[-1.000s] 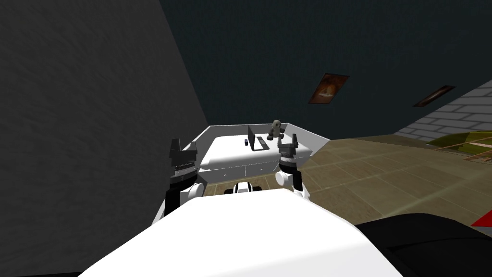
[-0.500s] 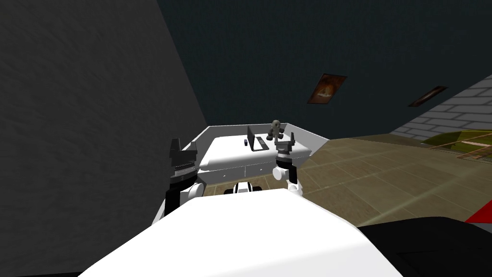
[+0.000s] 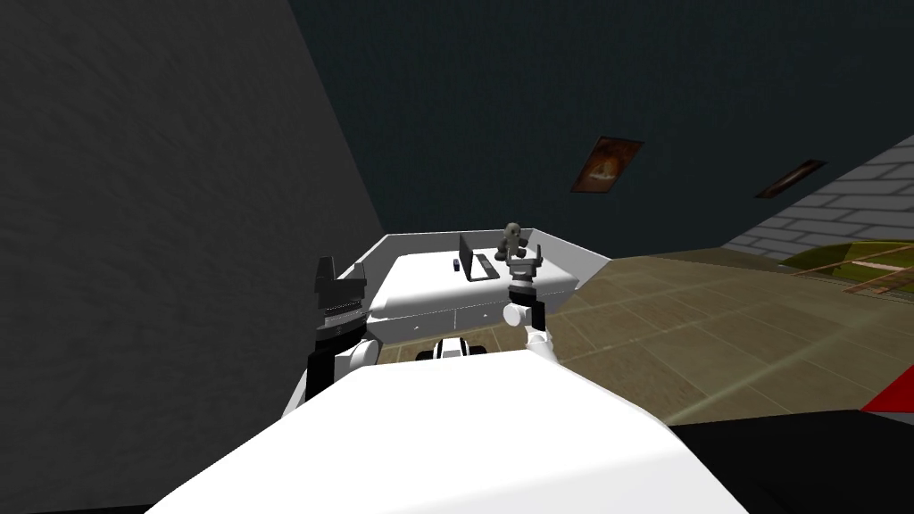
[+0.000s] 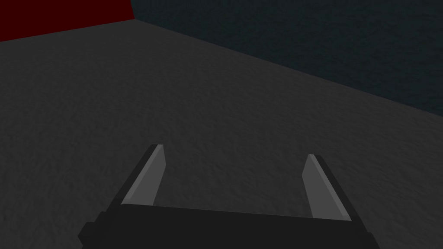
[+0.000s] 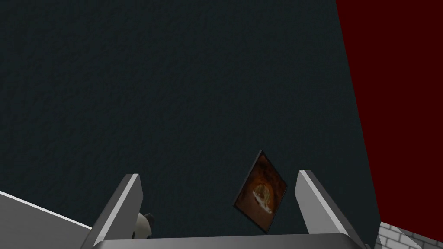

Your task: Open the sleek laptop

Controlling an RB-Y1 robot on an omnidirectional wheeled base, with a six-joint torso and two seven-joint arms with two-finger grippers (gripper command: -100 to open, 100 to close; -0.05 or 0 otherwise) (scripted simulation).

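A dark laptop (image 3: pixel 475 262) sits on the white bed (image 3: pixel 419 286) ahead of me, its lid standing up from a flat base. My right gripper (image 3: pixel 525 259) hovers open at the bed's right front corner, just right of the laptop and apart from it. In the right wrist view its fingers (image 5: pixel 218 175) stand wide with nothing between them. My left gripper (image 3: pixel 342 272) is raised by the bed's left side, well away from the laptop. Its fingers (image 4: pixel 234 152) are open and empty.
A grey figurine (image 3: pixel 511 239) stands behind the laptop on the right, also peeking past the left finger in the right wrist view. A small dark object (image 3: pixel 456 264) lies left of the laptop. The bed has a raised rim (image 3: pixel 446 236) and drawers (image 3: pixel 477 315). Tiled floor (image 3: pixel 696 330) spreads right.
My right arm has swung inward and forward, carrying the open gripper a little left toward the bed and laptop. The left arm and the laptop have not moved.
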